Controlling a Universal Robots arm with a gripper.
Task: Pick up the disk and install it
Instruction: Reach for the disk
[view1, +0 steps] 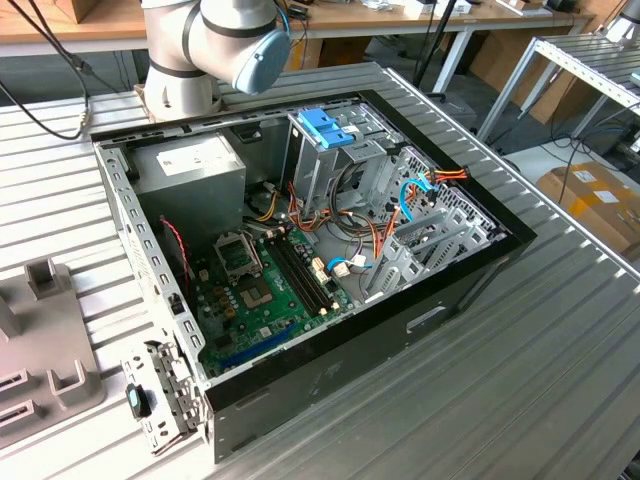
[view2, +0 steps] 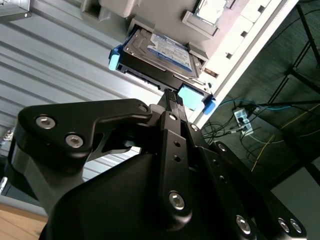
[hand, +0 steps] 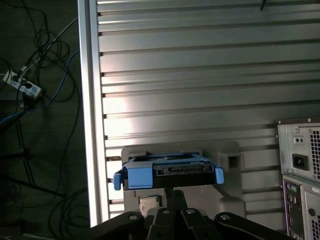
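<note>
The disk (view2: 160, 50) is a silver drive with a white-and-blue label, clipped in a light-blue carrier. In both wrist views it lies in a grey holder (hand: 230, 160) near the edge of the ribbed metal table, and the first wrist view shows the disk (hand: 170, 171) edge-on. My gripper (view2: 171, 95) has its black fingers drawn together, and the tips sit at the disk's near edge beside a blue carrier tab. I cannot tell whether they touch it. The gripper (hand: 175, 192) points straight down at the disk's upper edge. The arm (view1: 215, 40) rises behind the open computer case (view1: 470, 290).
The case lies open on the table with its motherboard (view1: 250, 290), grey power-supply box (view1: 190, 165) and a tall drive cage topped by a blue bracket (view1: 325, 128). A grey fixture (view1: 40, 340) sits at the exterior view's left. Cables lie on the floor past the table's edge (hand: 92, 125).
</note>
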